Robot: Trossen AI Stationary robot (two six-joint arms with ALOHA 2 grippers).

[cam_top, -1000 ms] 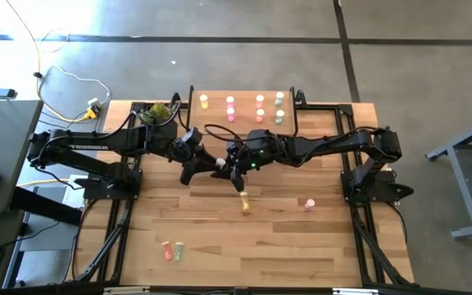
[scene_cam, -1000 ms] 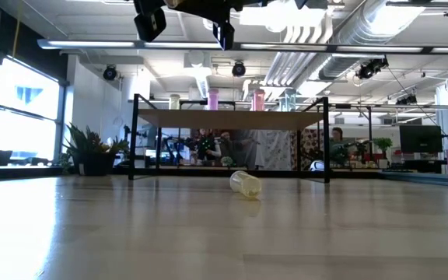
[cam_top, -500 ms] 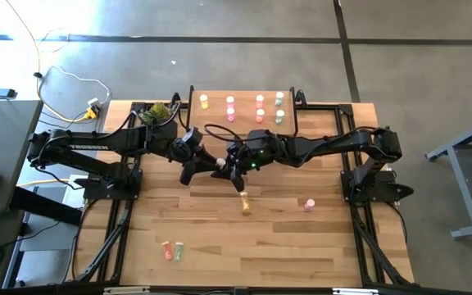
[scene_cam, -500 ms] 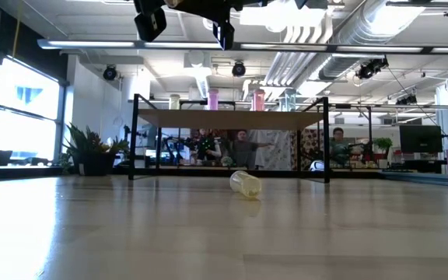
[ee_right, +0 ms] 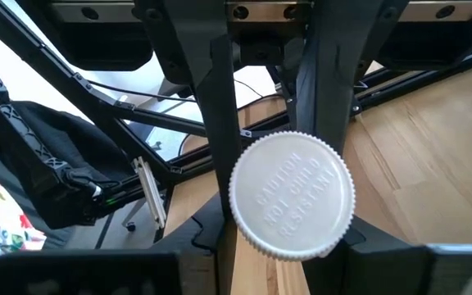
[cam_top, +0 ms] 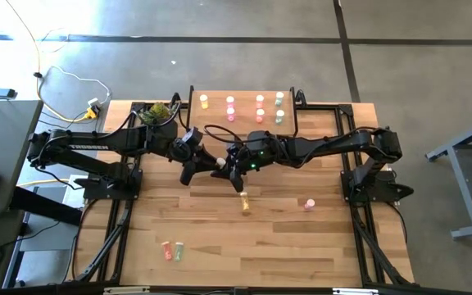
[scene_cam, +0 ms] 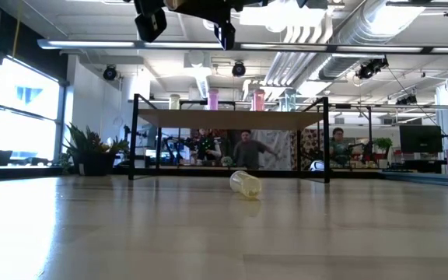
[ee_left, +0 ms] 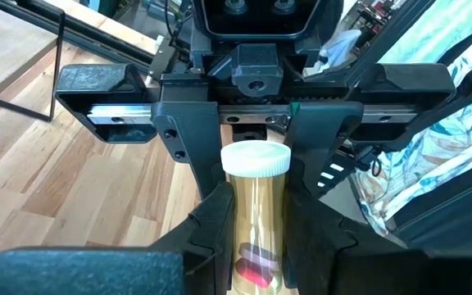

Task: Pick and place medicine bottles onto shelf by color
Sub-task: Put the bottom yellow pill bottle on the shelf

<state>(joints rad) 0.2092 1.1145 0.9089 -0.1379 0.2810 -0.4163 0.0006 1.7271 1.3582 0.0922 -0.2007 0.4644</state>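
1. Handover in mid-air: left gripper (cam_top: 193,168) & right gripper (cam_top: 234,166) meet tip to tip above worktop (cam_top: 220,238) centre, one yellow-orange bottle (ee_left: 254,215) between them. Left gripper is part-way closed on the bottle body; right gripper is part-way closed on the same bottle, cap end, white cap (ee_right: 292,196) facing its cam.
2. Bottle long axis runs along the line between the two grippers, roughly level w/ worktop; cap points toward right arm.
3. Shelf (cam_top: 244,96) lies beyond both, at far edge; right arm looks nearer to it, so I'd guess it carries on.
4. Materials: bottle = clear amber plastic cylinder, smooth, something red inside; cap ribbed, embossed lettering. Gripper fingers matte black, angular. Worktop & shelf top pale wood, shelf legs thin black metal.
5. Other bottles: several upright on shelf, one yellow lying near worktop centre (cam_top: 245,203), pink (cam_top: 309,204) to its right.
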